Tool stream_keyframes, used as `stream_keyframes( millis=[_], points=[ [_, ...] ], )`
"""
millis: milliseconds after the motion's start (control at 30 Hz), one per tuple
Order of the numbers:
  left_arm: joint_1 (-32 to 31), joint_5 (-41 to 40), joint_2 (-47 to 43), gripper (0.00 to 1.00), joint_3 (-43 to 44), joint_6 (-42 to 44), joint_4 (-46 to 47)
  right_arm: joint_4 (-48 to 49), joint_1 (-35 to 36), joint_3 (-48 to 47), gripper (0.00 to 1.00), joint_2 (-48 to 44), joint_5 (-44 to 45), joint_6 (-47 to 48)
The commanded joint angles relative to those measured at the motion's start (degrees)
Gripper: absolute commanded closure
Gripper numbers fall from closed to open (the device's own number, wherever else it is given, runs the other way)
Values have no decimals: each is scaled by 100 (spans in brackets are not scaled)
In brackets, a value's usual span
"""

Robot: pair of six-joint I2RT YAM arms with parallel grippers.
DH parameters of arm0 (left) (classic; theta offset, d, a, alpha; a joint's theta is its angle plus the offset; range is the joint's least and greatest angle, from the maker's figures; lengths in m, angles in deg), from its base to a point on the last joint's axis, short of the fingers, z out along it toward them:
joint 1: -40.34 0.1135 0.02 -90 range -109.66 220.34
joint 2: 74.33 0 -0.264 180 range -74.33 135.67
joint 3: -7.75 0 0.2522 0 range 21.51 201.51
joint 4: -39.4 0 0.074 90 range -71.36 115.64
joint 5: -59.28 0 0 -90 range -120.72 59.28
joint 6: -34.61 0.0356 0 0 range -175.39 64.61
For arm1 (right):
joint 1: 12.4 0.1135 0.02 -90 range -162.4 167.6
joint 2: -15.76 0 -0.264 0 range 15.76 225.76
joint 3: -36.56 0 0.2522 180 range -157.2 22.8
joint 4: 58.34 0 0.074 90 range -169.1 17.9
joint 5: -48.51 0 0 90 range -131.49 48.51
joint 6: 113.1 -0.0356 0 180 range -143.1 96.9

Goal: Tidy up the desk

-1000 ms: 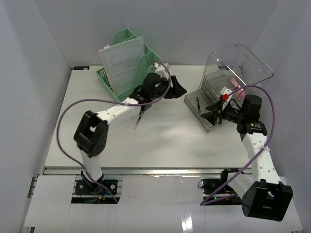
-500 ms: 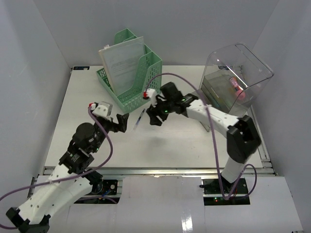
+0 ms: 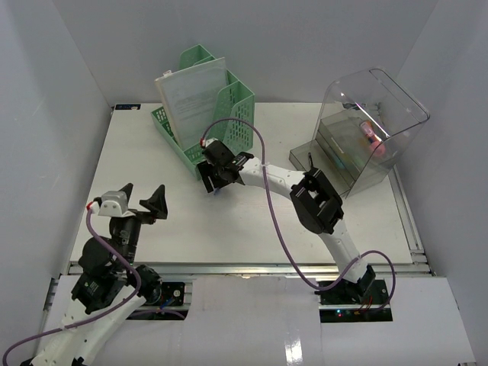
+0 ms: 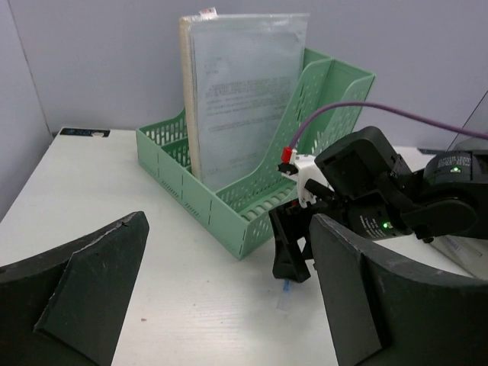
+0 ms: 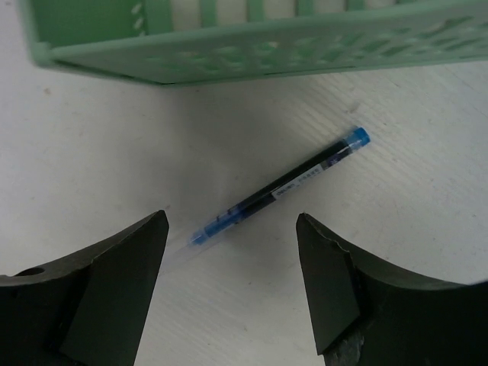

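On the white desk (image 3: 229, 229) a blue pen (image 5: 282, 191) lies slantwise, just in front of the green file rack (image 3: 206, 114). My right gripper (image 5: 231, 221) hovers right above the pen, open, with one finger on each side and nothing held. In the top view this right gripper (image 3: 214, 181) hides most of the pen. The left wrist view shows only the pen's pale tip (image 4: 286, 288), poking out under the right fingers (image 4: 292, 252). My left gripper (image 3: 143, 191) is drawn back over the near left of the desk, wide open and empty.
The green rack (image 4: 252, 206) holds a sheaf of papers (image 4: 244, 91) standing upright. At the right stands a clear plastic bin (image 3: 374, 114) over a grey tray (image 3: 313, 164) with small items inside. A metal rail (image 3: 229, 268) runs along the front edge.
The right arm swung left from the grey tray to above the pen, and its jaws widened. The left arm pulled back from the rack to the near left and opened fully.
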State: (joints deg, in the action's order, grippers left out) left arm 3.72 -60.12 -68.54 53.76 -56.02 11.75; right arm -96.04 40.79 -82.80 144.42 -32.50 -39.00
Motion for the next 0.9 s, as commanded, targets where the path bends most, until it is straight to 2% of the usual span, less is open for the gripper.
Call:
stream_keyframes(
  millis=[0,233,333,433,667,733,867],
  points=[
    [23,74,335,2,-78,45,-58,-67,-1,-324,26,219,745,-660],
    [23,58,101,2,-131,45,-26,-56,68,-416,31,562,1032,-649],
    [23,91,115,2,-131,45,-18,-7,96,-120,35,479,1131,-574],
    [23,108,74,2,-130,45,-19,258,87,545,43,166,1089,-352],
    [23,239,13,2,-156,45,-1,1229,-186,2404,70,-831,753,316],
    [23,278,-10,2,-157,45,0,1434,-241,2724,80,-1003,670,539],
    [23,358,-43,2,-164,45,-8,1667,-374,3235,90,-1417,326,1112]
  ],
)
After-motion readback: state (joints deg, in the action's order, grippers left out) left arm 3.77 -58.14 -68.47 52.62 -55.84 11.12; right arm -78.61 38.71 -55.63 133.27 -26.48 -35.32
